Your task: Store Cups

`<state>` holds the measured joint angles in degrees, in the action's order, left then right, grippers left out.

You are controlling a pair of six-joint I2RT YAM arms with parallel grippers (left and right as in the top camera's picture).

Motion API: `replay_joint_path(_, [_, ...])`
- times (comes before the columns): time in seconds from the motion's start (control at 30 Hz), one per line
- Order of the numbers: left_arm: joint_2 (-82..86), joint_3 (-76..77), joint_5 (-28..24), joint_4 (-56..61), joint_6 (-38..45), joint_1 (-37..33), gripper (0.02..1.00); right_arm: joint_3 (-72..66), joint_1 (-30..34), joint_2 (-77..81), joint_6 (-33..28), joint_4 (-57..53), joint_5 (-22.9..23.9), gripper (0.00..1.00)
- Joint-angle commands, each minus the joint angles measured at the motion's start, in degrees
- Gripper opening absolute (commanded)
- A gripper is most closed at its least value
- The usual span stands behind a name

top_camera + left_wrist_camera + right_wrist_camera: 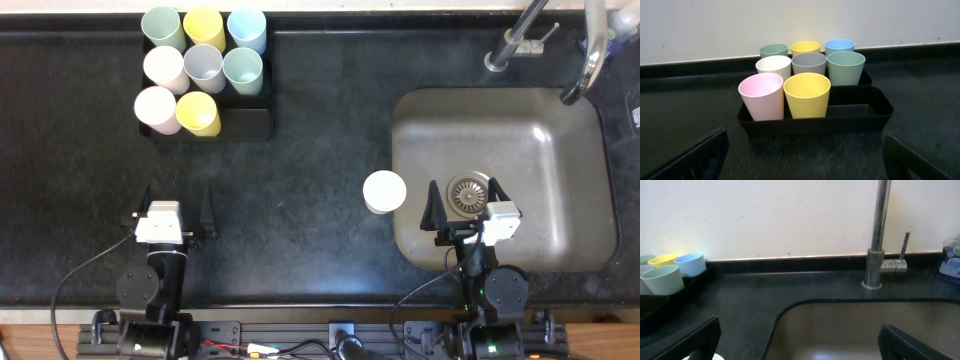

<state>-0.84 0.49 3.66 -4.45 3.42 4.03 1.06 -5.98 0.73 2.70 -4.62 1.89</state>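
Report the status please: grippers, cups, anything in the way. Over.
Left gripper open, empty, facing tray. Right gripper open, empty, at sink. Eight cups in tray, one slot free; white cup loose on counter beside sink. Nothing between it and tray.

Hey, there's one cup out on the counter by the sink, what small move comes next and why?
Probably swing the right gripper, open above the sink, sideways toward the white cup standing on the counter beside the sink, on the tray's side. That arm looks nearest, and the tray has one free slot.
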Motion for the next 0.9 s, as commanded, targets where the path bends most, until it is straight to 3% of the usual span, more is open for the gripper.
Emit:
replay_joint_path(0.03, [0.7,0.0,-0.6,-0.2,1.1,0.2,0.998,-0.8,0.4,-0.5,-0.3,0.3,-0.2,0.998])
replay_joint_path(0.77, [0.7,0.0,-0.6,-0.2,1.1,0.2,0.998,-0.8,0.4,-0.5,-0.3,0.2,-0.2,0.996])
replay_joint_path(0.9, [0.7,0.0,-0.6,-0.2,1.1,0.2,0.998,3.8,0.3,0.9,-0.3,-4.3,-0.2,0.996])
